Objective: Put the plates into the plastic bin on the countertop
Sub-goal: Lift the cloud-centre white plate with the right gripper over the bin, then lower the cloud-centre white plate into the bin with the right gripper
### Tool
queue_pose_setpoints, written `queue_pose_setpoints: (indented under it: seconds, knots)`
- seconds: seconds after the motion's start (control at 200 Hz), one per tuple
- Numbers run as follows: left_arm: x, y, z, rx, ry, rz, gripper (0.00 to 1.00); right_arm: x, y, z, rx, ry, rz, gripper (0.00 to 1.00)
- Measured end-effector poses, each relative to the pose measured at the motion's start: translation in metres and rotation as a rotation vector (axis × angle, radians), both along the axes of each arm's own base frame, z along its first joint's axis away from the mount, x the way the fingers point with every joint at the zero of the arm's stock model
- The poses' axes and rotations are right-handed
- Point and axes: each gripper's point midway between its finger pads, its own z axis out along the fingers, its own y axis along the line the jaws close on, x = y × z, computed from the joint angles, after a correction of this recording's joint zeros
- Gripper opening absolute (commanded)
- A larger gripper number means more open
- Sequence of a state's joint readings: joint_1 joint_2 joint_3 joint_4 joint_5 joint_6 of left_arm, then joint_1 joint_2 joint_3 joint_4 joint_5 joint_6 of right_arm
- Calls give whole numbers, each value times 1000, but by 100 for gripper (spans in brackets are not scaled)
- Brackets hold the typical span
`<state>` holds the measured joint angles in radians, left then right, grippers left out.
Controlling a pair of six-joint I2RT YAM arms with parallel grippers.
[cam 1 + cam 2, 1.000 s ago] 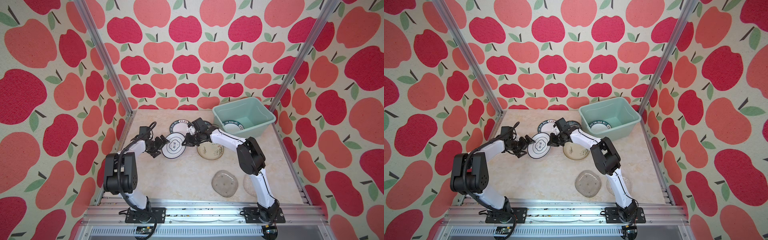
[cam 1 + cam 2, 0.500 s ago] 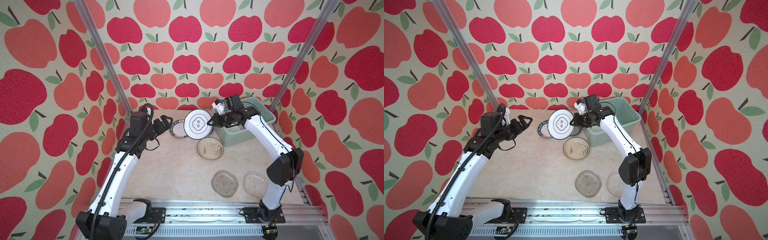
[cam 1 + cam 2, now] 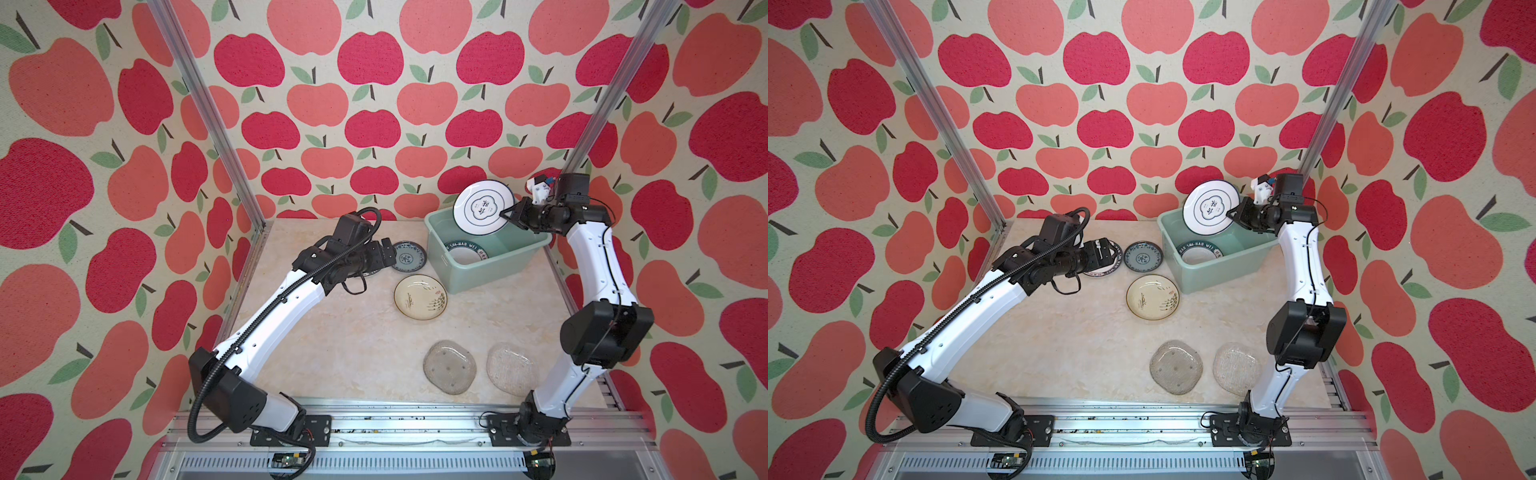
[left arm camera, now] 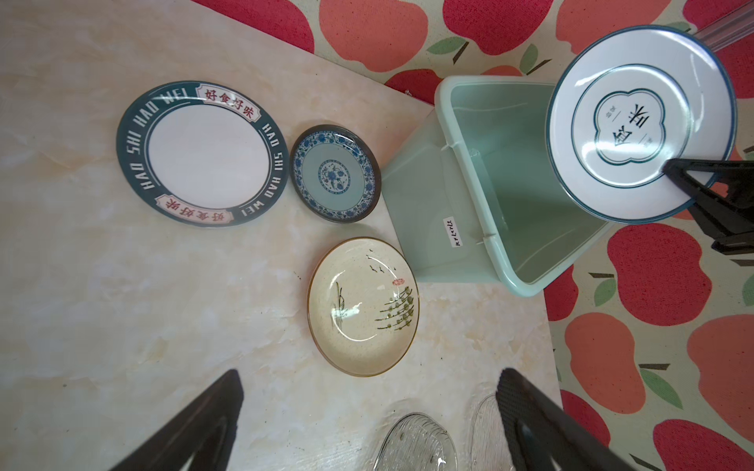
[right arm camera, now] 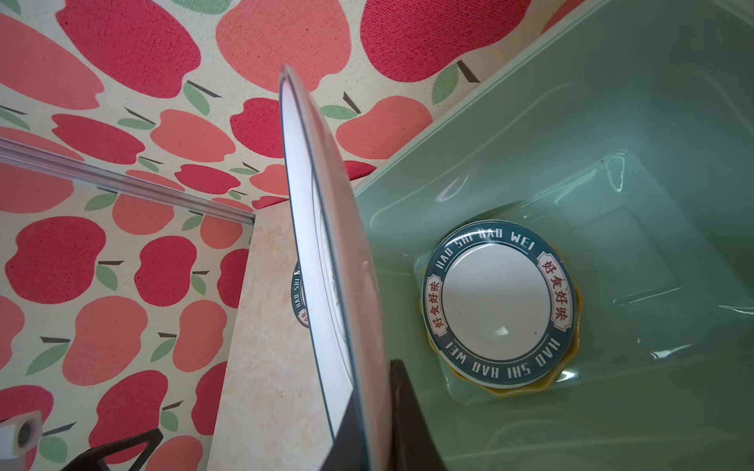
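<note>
White round plate with teal emblem (image 3: 482, 206), nearly upright on edge, rim clenched in right jaws, hangs over far side of pale mint-green plastic bin (image 3: 478, 277), so lowering looks straight down; left jaws spread, empty, above beige counter (image 3: 353, 340).

Lettered plate (image 4: 202, 154), blue plate (image 4: 335, 174) and cream plate (image 4: 363, 306) lie on the bench (image 4: 122, 306) beside the bin (image 4: 416, 195); the right hand (image 4: 673, 173) pinches a white plate (image 4: 640, 122) over it.

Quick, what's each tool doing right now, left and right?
Left tool: open, holding nothing.
Right tool: shut on the white plate, held on edge over the plastic bin.
</note>
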<state>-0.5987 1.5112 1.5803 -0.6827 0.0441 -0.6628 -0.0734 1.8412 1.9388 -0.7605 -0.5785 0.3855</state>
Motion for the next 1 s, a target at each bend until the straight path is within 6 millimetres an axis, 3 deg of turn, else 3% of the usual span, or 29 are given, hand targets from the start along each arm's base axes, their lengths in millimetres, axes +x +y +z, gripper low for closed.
queue_pose_setpoints:
  seconds: [0.15, 0.345, 0.39, 0.545, 0.82, 1.0]
  knots:
    - [30, -46, 0, 32, -18, -56, 99, 20, -25, -45, -31, 66, -27, 0]
    - [49, -88, -2, 57, -12, -111, 99, 34, -23, -107, -78, 152, 36, 0]
    - [49, -92, -4, 64, -8, -119, 99, 36, -21, -117, -88, 172, 53, 0]
    - [48, -93, -10, 84, 18, -126, 99, 41, -12, -111, -133, 120, 115, 0]
    - [57, -104, -26, 95, 52, -138, 99, 38, 5, -165, -150, 223, 201, 0]
    - [60, -108, -35, 108, 81, -147, 99, 39, 9, -175, -169, 239, 237, 0]
